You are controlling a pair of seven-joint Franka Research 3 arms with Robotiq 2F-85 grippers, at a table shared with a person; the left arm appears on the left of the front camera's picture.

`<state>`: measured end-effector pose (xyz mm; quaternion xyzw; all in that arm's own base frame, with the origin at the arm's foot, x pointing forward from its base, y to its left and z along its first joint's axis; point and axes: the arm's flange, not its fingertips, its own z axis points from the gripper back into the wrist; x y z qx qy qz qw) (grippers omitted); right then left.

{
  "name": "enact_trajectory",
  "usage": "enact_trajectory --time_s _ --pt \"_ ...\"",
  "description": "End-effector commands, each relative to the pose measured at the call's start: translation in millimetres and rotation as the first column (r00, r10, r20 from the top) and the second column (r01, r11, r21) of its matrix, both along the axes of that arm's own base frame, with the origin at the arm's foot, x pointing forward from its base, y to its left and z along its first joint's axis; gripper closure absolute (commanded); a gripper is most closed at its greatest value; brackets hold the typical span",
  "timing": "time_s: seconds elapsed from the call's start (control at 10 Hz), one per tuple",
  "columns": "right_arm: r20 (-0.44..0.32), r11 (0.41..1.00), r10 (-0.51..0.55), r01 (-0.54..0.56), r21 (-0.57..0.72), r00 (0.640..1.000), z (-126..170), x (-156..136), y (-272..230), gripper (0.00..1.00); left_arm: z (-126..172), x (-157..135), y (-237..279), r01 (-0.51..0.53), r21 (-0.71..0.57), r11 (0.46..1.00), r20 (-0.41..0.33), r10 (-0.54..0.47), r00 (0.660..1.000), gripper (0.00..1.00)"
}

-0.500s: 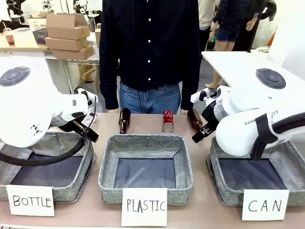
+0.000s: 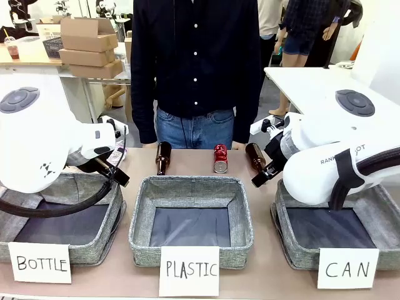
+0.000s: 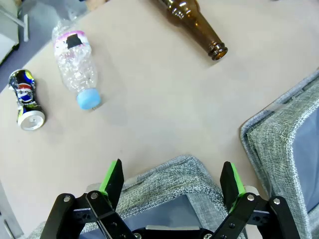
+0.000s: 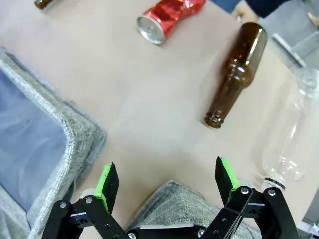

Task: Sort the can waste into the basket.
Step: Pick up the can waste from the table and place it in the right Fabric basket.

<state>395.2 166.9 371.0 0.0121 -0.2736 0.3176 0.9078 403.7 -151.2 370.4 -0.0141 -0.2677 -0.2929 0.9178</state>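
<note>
Cans first, seen from the front: the red can (image 2: 220,158) lies on the desk (image 2: 190,164) beyond the PLASTIC basket (image 2: 140,219), with a brown bottle (image 2: 255,155) just to its right. The CAN basket (image 2: 282,244) sits at the right, nothing showing in it. A sloppy reach could catch the bottle instead.

Left wrist: the left hand (image 3: 173,178) is spread wide, holding nothing, over the BOTTLE basket (image 3: 174,167). The crushed can (image 3: 24,99) lies near a plastic bottle (image 3: 77,64). Carried across the desk, it could drop into the wrong basket.

Right wrist: the right hand (image 4: 167,181) is wide open and empty too. The red can lies on its side and, I reckon, may roll off if one finger nudges it first.
</note>
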Motion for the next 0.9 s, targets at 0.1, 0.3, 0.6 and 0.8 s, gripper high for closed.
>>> enact_trajectory --time_s 0.1,0.3,0.6,0.8 --pt "0.000 1.000 0.000 0.000 0.000 1.000 0.0 0.0 0.0 0.00 0.0 0.0 -0.1 0.000 0.000 1.000 0.000 0.000 1.000 0.00" --pt "0.000 1.000 0.000 0.000 0.000 1.000 0.0 0.0 0.0 0.00 0.0 0.0 -0.1 0.000 0.000 1.000 0.000 0.000 1.000 0.00" --pt "0.000 1.000 0.000 0.000 0.000 1.000 0.0 0.0 0.0 0.00 0.0 0.0 -0.1 0.000 0.000 1.000 0.000 0.000 1.000 0.00" --pt "-0.027 0.996 -0.026 0.028 0.084 0.999 82.9 -15.9 -1.4 0.00 45.5 -25.5 -0.8 -0.060 0.004 0.998 0.050 0.059 0.997 0.00"
